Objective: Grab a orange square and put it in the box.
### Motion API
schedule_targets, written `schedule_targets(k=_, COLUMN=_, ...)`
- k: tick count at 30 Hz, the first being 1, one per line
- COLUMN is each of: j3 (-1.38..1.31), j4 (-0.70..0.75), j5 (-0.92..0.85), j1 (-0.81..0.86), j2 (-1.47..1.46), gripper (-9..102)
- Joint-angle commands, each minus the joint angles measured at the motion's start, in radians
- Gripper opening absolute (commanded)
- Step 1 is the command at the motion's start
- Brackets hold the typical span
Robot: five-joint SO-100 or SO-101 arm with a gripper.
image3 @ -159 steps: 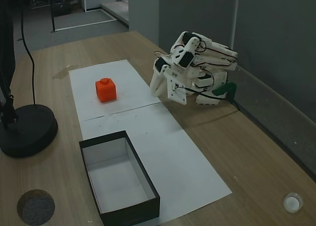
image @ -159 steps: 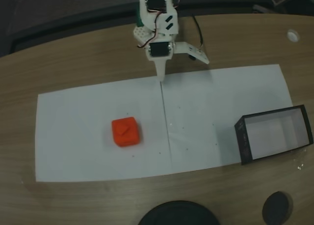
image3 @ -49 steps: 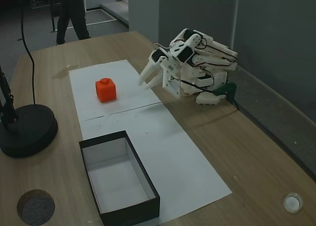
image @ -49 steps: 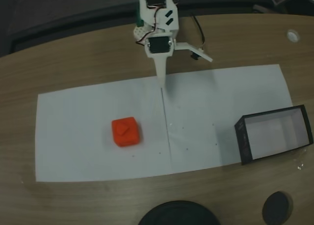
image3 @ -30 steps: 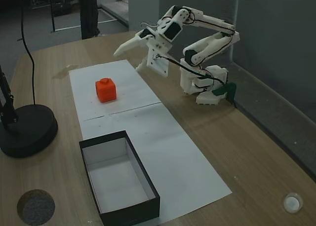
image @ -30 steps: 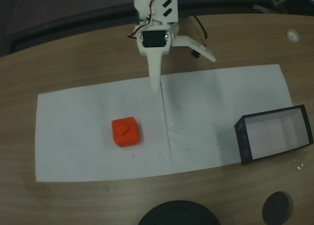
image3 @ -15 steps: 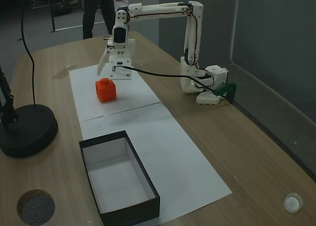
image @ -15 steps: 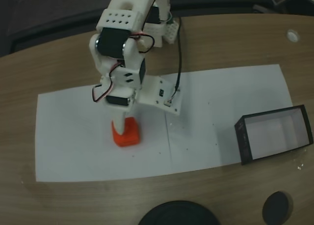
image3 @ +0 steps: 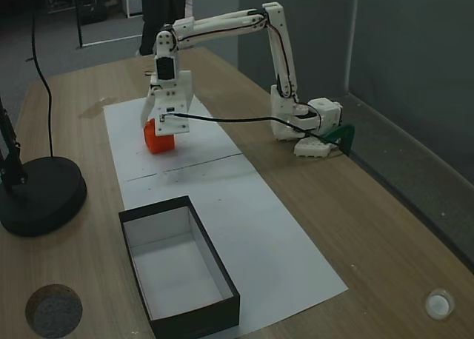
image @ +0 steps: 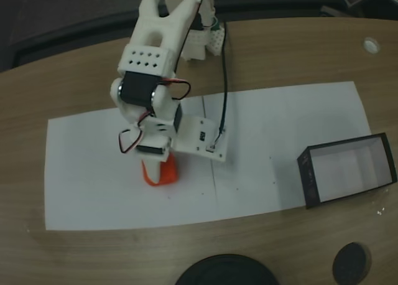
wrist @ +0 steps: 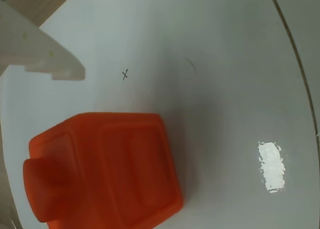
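1. The jaws (image3: 153, 121) hang spread apart over the orange square (image3: 158, 141), not clamping it.
2. The square sits on white paper (image: 280, 142) mid-counter.
3. The box (image3: 181, 265) lies well apart, near the counter's (image3: 370, 228) front edge.

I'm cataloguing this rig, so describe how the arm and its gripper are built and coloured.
The arm is white printed plastic with black servo blocks at its joints. A perforated white bracket sits near the wrist, with thin red wires beside it. A black cable runs along the arm. The gripper has pale tapered fingers, one with a stepped notch.
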Motion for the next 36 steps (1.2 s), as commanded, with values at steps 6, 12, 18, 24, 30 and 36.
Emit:
schedule_targets(k=6, j3=-0.054, j4=-0.040, j5=-0.005, j1=-0.014, j2=-0.072, gripper=32)
schedule_targets(k=12, j3=-0.055, j4=-0.055, j5=-0.052, j1=-0.035, j2=-0.101, gripper=13)
schedule_targets(k=18, j3=-0.187, j4=0.052, j5=-0.049, j1=-0.178, j2=-0.021, gripper=11)
schedule_targets(k=24, j3=-0.489, j4=0.245, j5=-0.040, j1=-0.492, j2=0.170, gripper=11)
schedule_targets(k=30, j3=-0.739, j4=0.261, j5=-0.043, j1=-0.828, j2=0.272, gripper=12)
schedule_targets(k=36, j3=-0.782, j4=0.225, j5=-0.043, j1=-1.003, j2=0.179, gripper=12)
